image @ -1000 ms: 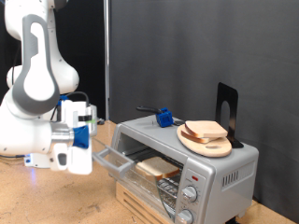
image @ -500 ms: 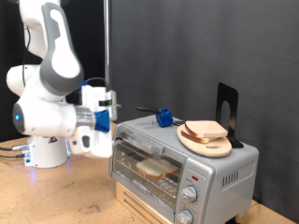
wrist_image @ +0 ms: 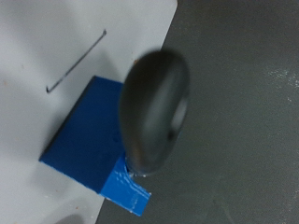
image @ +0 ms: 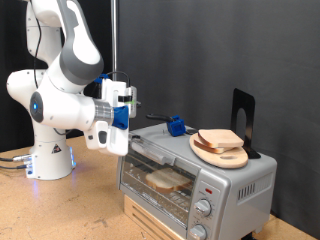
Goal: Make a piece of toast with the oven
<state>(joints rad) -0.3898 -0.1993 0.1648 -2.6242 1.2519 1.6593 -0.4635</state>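
The silver-grey oven (image: 235,185) stands on a wooden box at the exterior view's lower right, with its glass door (image: 150,170) shut. One piece of toast (image: 165,180) lies on the rack inside, seen through the glass. Two more slices lie stacked on a round wooden plate (image: 222,155) on top of the oven. My gripper (image: 128,104) hovers just above the oven's top corner on the exterior view's left, with nothing seen between its fingers. The wrist view shows a blurred dark rounded shape (wrist_image: 154,103) over a blue block (wrist_image: 89,135).
A small blue block with a dark handle (image: 176,126) sits on the oven's top. A black stand (image: 243,115) rises behind the plate. Two round knobs (image: 205,207) and a red light (image: 208,188) are on the oven's front. The robot's base (image: 50,160) stands at the left on the wooden table.
The oven door was open a second ago and now stands shut. My gripper has moved up and to the exterior view's right, from the door's edge to above the oven's corner.
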